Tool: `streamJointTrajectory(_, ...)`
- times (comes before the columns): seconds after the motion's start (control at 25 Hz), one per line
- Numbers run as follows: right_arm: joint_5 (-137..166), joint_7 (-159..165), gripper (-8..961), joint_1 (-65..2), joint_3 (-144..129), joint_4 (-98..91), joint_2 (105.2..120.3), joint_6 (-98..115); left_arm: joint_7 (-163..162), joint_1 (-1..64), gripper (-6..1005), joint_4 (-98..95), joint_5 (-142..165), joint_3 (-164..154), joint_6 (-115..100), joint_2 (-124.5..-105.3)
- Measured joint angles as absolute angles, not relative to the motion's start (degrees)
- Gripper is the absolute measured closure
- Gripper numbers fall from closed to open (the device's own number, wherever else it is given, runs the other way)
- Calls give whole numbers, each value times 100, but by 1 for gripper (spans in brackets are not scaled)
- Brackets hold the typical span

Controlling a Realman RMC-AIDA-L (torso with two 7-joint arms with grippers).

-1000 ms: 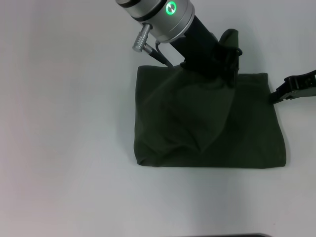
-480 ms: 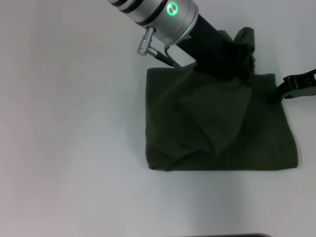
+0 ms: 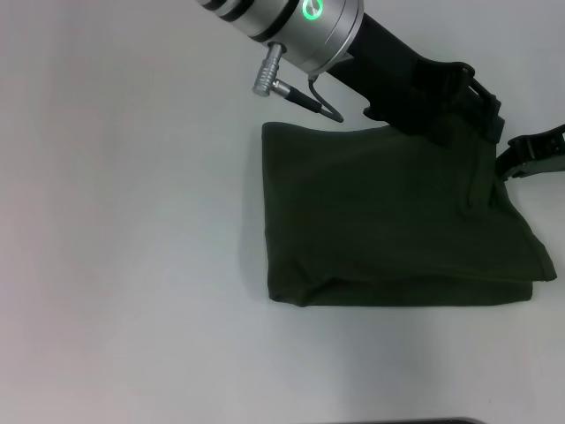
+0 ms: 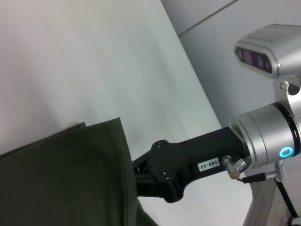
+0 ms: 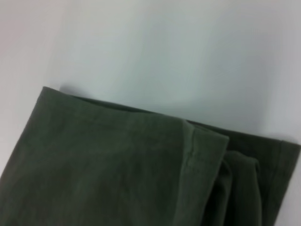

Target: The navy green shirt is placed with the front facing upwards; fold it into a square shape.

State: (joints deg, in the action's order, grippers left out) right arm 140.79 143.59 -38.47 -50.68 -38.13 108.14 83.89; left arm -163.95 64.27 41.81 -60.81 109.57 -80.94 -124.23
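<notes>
one soft shirt [image 3: 388,221], folded nearly square

table [image 3: 124,265] open l of shirt [image 3: 388,230]; both grippers crowd far-r corner.

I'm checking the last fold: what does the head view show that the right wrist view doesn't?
Only the head view shows the whole folded navy green shirt on the white table, the left gripper over its far right corner and the right gripper beside that edge. Only the right wrist view shows the hemmed layers stacked at one corner. Both show shirt and table.
</notes>
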Motion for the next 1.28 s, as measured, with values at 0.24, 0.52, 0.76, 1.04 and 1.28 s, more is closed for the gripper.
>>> streamJointTrajectory(0.24, 14228, 14506, 942, -3752, -4943, -4197, 10729, 8818, -16293, 6000, 437, 4605, -6070, 11131, -8426, -12270)
streamJointTrajectory(0.52, 14183, 14445, 943, -3758, -4121, -5161, 10671, 10315, -16263, 5127, 283, 5363, -6046, 11849, -8918, -11961)
streamJointTrajectory(0.76, 14142, 14309, 942, -4055, -4305, -5151, 11026, 10845, -16059, 4534, 283, 5522, -6073, 12503, -9430, -11626)
streamJointTrajectory(1.04, 14109, 14229, 938, -4304, -4555, -5051, 11456, 11060, -15792, 3770, 283, 5627, -6088, 13238, -9773, -11471)
streamJointTrajectory(1.28, 14306, 14358, 937, -4242, -5044, -4767, 11465, 10965, -15671, 3571, 283, 5671, -6114, 13523, -9822, -11494)
